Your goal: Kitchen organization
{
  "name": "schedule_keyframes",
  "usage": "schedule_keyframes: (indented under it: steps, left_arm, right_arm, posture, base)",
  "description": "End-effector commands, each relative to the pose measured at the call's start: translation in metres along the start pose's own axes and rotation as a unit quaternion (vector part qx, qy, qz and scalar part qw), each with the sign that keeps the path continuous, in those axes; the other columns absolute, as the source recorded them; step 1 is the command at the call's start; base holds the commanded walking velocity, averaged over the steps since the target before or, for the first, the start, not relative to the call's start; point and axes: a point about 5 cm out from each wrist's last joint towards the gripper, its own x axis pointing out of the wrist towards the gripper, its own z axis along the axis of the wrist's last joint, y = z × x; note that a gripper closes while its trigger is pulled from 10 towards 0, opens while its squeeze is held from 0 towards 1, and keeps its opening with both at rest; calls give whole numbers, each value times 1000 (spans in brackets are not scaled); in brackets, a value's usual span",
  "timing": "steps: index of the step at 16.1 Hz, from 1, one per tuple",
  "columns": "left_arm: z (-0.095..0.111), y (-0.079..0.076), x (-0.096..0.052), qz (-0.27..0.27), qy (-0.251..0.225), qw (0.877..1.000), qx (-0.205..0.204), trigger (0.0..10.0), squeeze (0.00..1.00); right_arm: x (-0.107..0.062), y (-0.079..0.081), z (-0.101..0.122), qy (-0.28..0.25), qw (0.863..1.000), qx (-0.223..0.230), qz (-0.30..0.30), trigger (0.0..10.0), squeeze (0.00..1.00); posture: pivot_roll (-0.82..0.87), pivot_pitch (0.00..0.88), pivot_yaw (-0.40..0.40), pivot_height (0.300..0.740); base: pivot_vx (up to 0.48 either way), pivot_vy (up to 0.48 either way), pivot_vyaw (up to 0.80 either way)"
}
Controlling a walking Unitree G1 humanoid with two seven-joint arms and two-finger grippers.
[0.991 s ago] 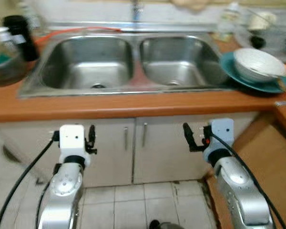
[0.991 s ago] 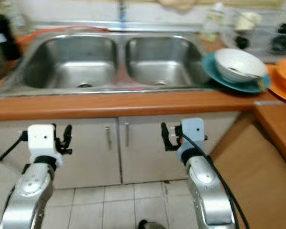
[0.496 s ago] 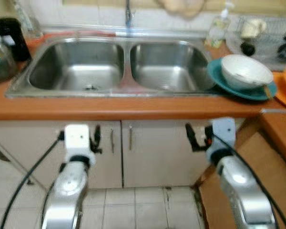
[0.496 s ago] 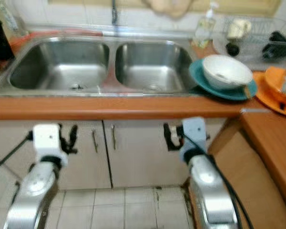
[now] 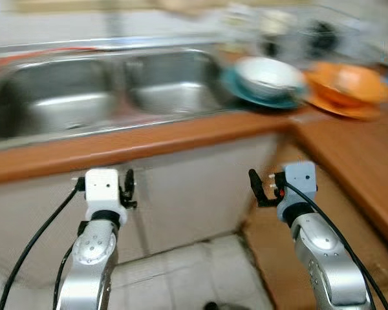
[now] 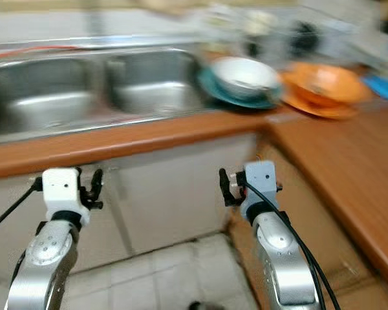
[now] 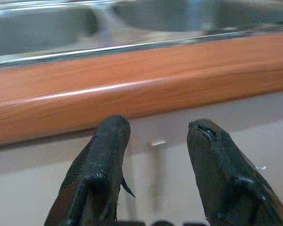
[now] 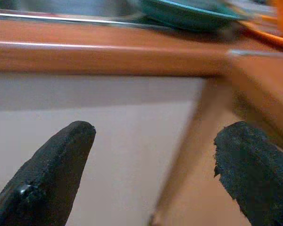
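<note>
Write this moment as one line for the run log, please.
view: blurred, camera moving | left claw: open, empty, below counter edge | right claw: open, empty | white bowl on teal plate beside sink | orange dishes on counter

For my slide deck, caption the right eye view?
White bowl on teal plate beside steel double sink, both grippers empty below the wooden counter.

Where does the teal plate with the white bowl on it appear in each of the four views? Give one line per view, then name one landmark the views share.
Left eye view: teal plate on the counter, right of the sink, upper centre.
Right eye view: upper centre, beside the orange dish.
Left wrist view: not in this picture.
Right wrist view: its rim at the top edge.
Shared landmark: the wooden counter edge.
</note>
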Motion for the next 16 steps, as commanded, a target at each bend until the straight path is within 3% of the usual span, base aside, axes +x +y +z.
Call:
schedule_keyframes:
  steps: [1, 6, 8, 9, 14, 15, 16]
  left_arm:
    - [0, 1, 0, 1, 1, 1000, 1, 10000, 0]
    - [0, 3, 0, 10, -2, 1000, 8, 10000, 0]
    - [0, 3, 0, 13, 0, 1000, 4, 10000, 0]
    - [-2, 5, -1, 26, 8, 999, -17, 10000, 0]
    - [-1, 7, -2, 28, 2, 1000, -12, 10000, 0]
    - [-1, 7, -2, 29, 3, 1000, -13, 10000, 0]
    - [-1, 7, -2, 28, 2, 1000, -12, 10000, 0]
  right_arm:
    - [-1, 0, 2, 0, 1000, -3, -4, 10000, 1000]
    - [1, 1, 5, -4, 1000, -14, 11, 10000, 1000]
    - [1, 4, 6, -7, 999, -32, 26, 10000, 1000]
    - [2, 6, 6, -9, 999, -37, 33, 10000, 1000]
    - [2, 7, 6, -4, 999, -34, 42, 10000, 1000]
    - [2, 7, 6, -3, 999, -34, 42, 10000, 910]
    - [2, 7, 6, -2, 999, -33, 42, 10000, 373]
  posture:
    - [-31, 0, -16, 740]
    - [-33, 0, -23, 740]
    - [-32, 0, -25, 740]
    - [-33, 0, -28, 740]
    - [-29, 0, -33, 740]
    - [-29, 0, -31, 740]
    - [-29, 0, -31, 740]
  base:
    - [0, 0, -800]
    - [0, 0, -741]
    - [0, -480, 0]
    - [0, 0, 0]
    - [0, 0, 0]
    - [0, 0, 0]
    - [0, 0, 0]
